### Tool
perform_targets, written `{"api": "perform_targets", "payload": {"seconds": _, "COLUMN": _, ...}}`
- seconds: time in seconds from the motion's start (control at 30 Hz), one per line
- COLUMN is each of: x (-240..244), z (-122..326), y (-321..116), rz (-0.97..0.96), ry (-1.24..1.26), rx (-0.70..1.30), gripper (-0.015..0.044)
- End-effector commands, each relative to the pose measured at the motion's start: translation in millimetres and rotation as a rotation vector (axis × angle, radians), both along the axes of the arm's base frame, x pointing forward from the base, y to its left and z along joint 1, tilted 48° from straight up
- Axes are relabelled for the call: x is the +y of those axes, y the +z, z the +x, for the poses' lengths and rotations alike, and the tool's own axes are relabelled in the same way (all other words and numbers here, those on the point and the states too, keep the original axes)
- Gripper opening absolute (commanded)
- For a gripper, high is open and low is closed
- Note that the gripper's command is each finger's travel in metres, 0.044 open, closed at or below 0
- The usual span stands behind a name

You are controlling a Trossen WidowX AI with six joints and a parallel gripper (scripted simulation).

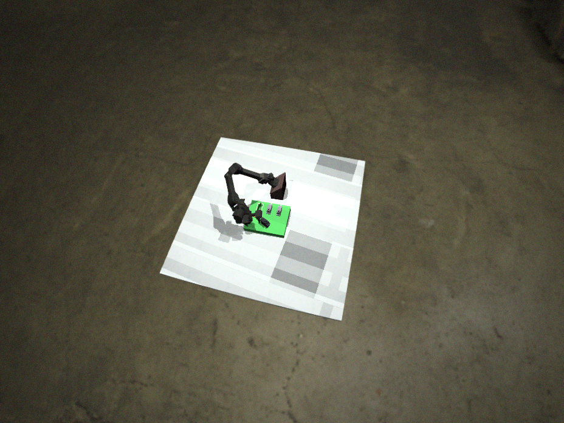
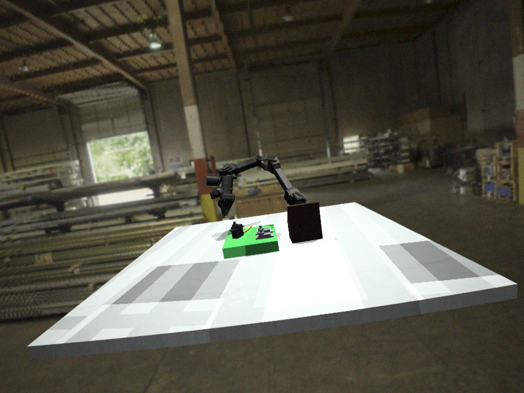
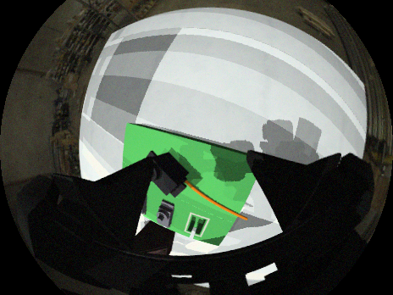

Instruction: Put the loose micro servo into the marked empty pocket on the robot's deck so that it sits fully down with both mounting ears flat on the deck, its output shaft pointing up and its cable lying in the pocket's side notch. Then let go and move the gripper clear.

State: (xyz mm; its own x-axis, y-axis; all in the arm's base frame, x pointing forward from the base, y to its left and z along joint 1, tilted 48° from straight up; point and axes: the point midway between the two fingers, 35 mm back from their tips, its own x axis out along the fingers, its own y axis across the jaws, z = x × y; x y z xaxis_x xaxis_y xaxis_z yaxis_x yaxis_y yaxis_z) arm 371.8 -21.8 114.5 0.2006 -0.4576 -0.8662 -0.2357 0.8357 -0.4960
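Note:
The loose black micro servo (image 1: 265, 223) (image 2: 236, 231) (image 3: 170, 174) stands upright on the green deck (image 1: 276, 227) (image 2: 253, 242) (image 3: 137, 141), shaft up in the exterior view. Its orange cable (image 2: 248, 229) (image 3: 215, 204) runs across the deck to its side edge. The empty pocket's pale outline (image 3: 206, 227) is near the deck edge facing the arm's base; it is partly covered by the arm in the top view. My gripper (image 2: 225, 213) (image 3: 202, 158) is open and empty, pointing down above the deck. In the wrist view its left fingertip overlaps the servo; contact cannot be told.
Two grey servos (image 1: 269, 208) (image 1: 278, 210) sit in the deck beside the pocket; one (image 3: 165, 213) shows plainly in the wrist view. A dark reddish block (image 1: 278, 188) (image 2: 304, 222) stands behind them at the arm's base. The deck lies on a white and grey table (image 1: 227, 268) (image 2: 313, 291).

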Motion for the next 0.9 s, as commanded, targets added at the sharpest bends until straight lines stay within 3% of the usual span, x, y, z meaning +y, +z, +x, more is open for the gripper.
{"api": "perform_targets", "payload": {"seconds": 0.0, "x": 7.3, "z": -9.5, "y": -12.9, "rz": -0.065, "ry": 0.076, "rx": 0.112, "gripper": 0.0440}}
{"api": "perform_targets", "payload": {"seconds": 0.87, "x": 42.5, "z": -54.3, "y": -45.9, "rz": -0.402, "ry": 0.498, "rx": 0.639, "gripper": 0.0440}}
